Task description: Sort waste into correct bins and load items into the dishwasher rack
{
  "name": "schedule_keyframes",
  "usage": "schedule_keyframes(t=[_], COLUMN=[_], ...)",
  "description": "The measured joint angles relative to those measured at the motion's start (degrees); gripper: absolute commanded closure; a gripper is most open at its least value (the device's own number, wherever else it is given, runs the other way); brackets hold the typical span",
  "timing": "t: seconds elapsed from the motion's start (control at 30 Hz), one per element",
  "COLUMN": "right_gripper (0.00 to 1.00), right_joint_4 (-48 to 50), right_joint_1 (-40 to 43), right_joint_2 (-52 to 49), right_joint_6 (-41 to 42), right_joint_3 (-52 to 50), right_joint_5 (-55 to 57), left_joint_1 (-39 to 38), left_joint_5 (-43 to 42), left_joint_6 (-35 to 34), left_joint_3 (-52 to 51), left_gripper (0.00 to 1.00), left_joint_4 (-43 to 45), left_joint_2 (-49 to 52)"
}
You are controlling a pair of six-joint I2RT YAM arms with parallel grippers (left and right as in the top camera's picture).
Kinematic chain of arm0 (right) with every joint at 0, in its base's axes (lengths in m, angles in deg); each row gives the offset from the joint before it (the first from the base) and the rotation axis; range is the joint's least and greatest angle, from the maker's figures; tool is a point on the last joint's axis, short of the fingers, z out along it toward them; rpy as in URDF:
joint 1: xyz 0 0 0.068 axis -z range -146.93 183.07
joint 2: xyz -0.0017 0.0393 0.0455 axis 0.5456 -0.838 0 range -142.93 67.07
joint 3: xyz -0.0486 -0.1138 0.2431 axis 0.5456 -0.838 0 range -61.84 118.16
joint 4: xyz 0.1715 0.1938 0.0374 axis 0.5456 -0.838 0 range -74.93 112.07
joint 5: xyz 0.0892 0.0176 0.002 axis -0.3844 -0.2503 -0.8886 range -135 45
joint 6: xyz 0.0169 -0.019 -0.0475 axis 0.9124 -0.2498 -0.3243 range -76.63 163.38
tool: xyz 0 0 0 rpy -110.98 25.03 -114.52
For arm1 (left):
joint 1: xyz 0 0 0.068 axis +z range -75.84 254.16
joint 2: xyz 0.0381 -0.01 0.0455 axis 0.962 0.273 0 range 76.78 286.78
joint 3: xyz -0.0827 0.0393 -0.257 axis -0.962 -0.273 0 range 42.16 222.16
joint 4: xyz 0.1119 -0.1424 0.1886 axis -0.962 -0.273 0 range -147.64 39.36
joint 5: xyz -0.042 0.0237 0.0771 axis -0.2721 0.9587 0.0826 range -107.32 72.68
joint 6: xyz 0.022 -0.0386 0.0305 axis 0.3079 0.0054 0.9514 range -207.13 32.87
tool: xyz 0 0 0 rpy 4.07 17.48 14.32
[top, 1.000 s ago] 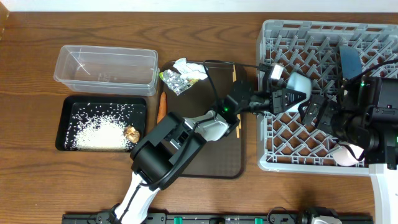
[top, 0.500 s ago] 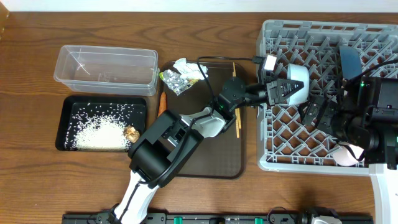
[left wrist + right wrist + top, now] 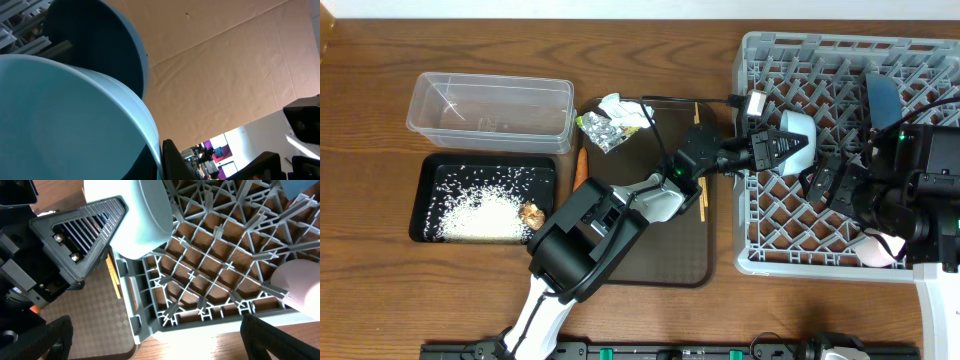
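Observation:
My left gripper (image 3: 788, 148) is shut on the small light-blue cup (image 3: 804, 128), holding it tilted over the left part of the light-grey dishwasher rack (image 3: 760, 255). The cup fills the lower left of the left wrist view (image 3: 60, 125), with one finger (image 3: 172, 160) against its wall. My right gripper (image 3: 840, 180) is open and empty above the rack (image 3: 225, 270), next to that cup (image 3: 145, 215). The blue plate (image 3: 882, 95) stands in the rack and the pink cup (image 3: 880, 248) lies at its front. Chopsticks (image 3: 699, 195) lie on the brown tray. The white bowl is out of view.
The clear tub (image 3: 490, 110) stands at the back left. The black tray (image 3: 425, 200) in front of it holds rice (image 3: 480, 212) and a brown lump (image 3: 532, 212). White paper (image 3: 620, 106), foil (image 3: 600, 130) and a carrot (image 3: 579, 172) lie on the brown tray (image 3: 660, 255).
My left gripper has turned and shifted a little over the rack's left part with the light-blue cup still in it. The right arm has barely moved.

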Motion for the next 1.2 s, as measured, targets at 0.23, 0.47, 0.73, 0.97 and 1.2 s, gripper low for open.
schedule_keyframes(t=[0.23, 0.47, 0.73, 0.97, 1.2], right_gripper=[0.01, 0.01, 0.01, 0.01, 0.01], right_joint_4=[-0.22, -0.28, -0.37, -0.37, -0.39], right_joint_1=[0.00, 0.00, 0.02, 0.02, 0.00], right_joint_2=[0.00, 0.00, 0.00, 0.00, 0.00], right_joint_6=[0.00, 0.00, 0.00, 0.00, 0.00], right_joint_3=[0.00, 0.00, 0.00, 0.00, 0.00], right_joint_5=[0.02, 0.02, 0.00, 0.02, 0.00], left_joint_1=[0.00, 0.00, 0.00, -1.03, -2.47], left_joint_5=[0.04, 0.24, 1.29, 2.51, 3.48], left_joint_6=[0.11, -0.35, -1.42, -1.70, -1.81], left_joint_3=[0.00, 0.00, 0.00, 0.00, 0.00], left_gripper=[0.78, 0.93, 0.94, 0.94, 0.92], left_joint_4=[-1.88, -2.01, -0.79, -1.16, -1.20], left_joint_2=[0.02, 0.02, 0.04, 0.09, 0.11])
